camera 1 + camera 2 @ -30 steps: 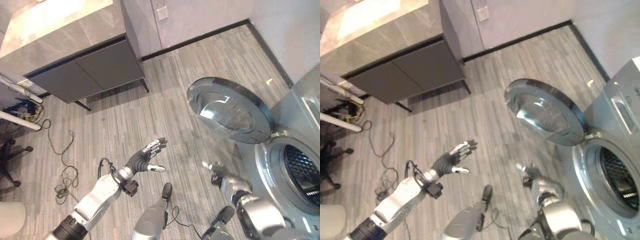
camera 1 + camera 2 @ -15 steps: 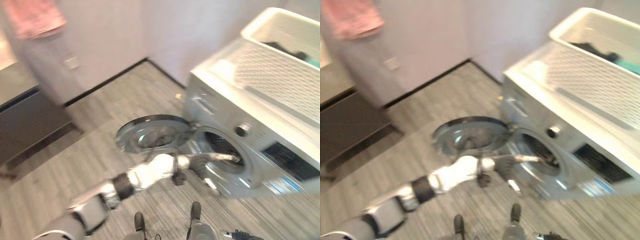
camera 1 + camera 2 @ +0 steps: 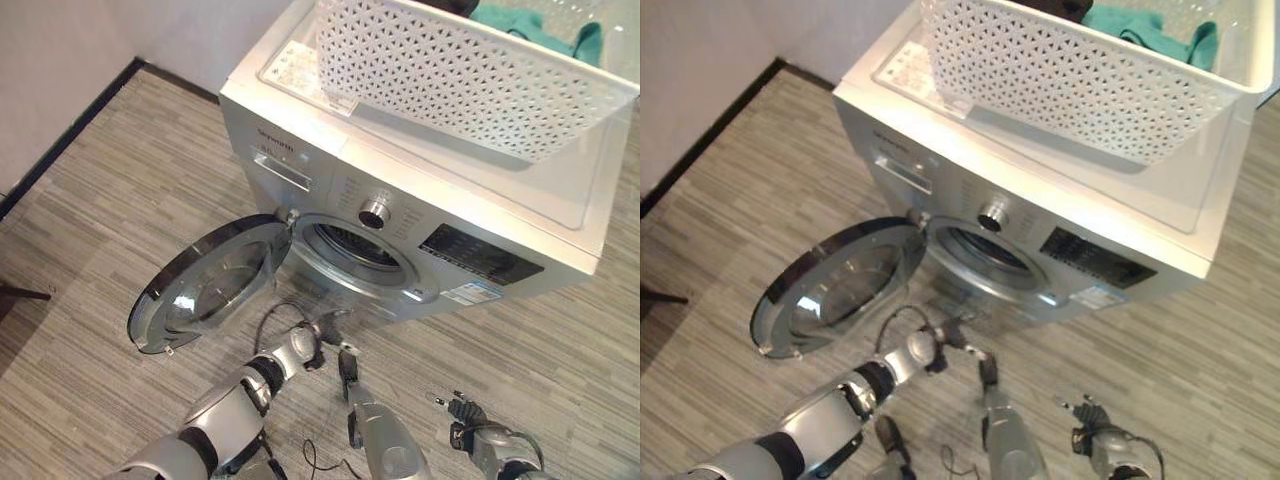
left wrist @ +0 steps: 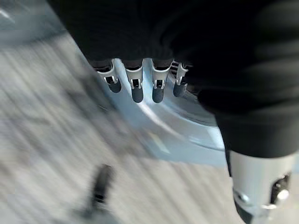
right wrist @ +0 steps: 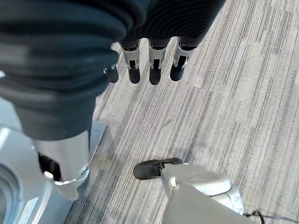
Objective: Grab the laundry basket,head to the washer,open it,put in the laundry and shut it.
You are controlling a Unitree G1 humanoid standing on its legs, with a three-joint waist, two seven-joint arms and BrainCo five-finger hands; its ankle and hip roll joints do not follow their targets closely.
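**Silver hands low, washer door open, basket on top**

Silver-grey, the left arm reaches up from the lower left of the eye views, its left hand [image 3: 312, 345] low at centre frame, just in front of the washer [image 3: 400, 215] below the drum opening. In its own wrist view the fingers [image 4: 135, 88] extend straight in a row, slightly apart, holding nothing, with the washer's curved metal past them.

The right hand [image 3: 462, 410] sits at the lower right of the frame, over the grey striped floor [image 3: 100, 200]. Its wrist view shows the fingers [image 5: 154, 65] straight and relaxed, side by side, closed on nothing, pointing over the floor.

Further back, the washer's round door [image 3: 210, 282] hangs wide open to the left of the drum opening [image 3: 350, 245], left of centre frame.

Farthest, at the top of the frame, the white perforated laundry basket [image 3: 450, 70] rests on the washer's top, with teal laundry [image 3: 530, 25] inside it at the upper right.
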